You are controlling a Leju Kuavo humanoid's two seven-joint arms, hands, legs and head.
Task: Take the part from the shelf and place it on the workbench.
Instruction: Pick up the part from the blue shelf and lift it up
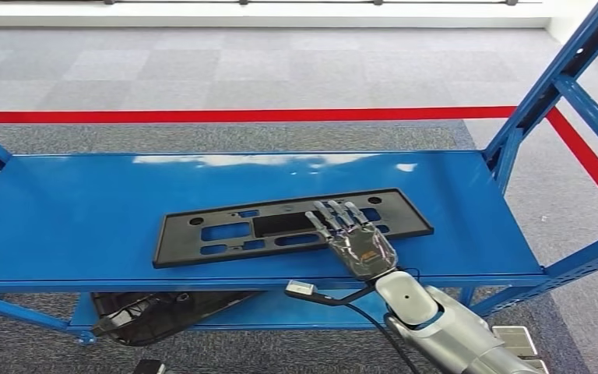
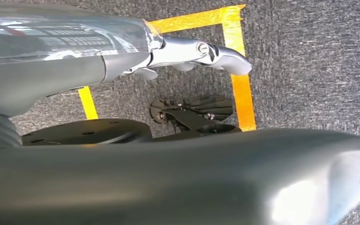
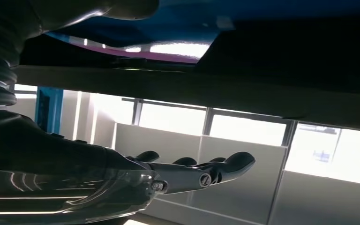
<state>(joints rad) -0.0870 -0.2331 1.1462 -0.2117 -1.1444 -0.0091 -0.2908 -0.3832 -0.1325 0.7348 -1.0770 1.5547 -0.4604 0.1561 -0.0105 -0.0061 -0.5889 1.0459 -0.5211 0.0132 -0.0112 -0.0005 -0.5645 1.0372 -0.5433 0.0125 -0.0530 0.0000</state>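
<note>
A flat black plastic part [image 1: 226,226] with several cut-outs lies on the blue shelf board [image 1: 86,210], near its front edge. My right hand [image 1: 354,238] reaches in from the front and lies over the part's right half, fingers stretched forward and apart, holding nothing. In the right wrist view the fingers [image 3: 229,164] stay straight, with a gap between them and the dark edge of the part [image 3: 262,93]. My left hand [image 2: 192,51] hangs over the grey carpet with its fingers extended and nothing in it.
Blue uprights [image 1: 545,93] rise at the shelf's right end. Another black part [image 1: 156,312] lies on the lower level at the left. A red line [image 1: 241,115] crosses the carpet behind the shelf. Yellow tape [image 2: 241,89] marks the floor under my left hand.
</note>
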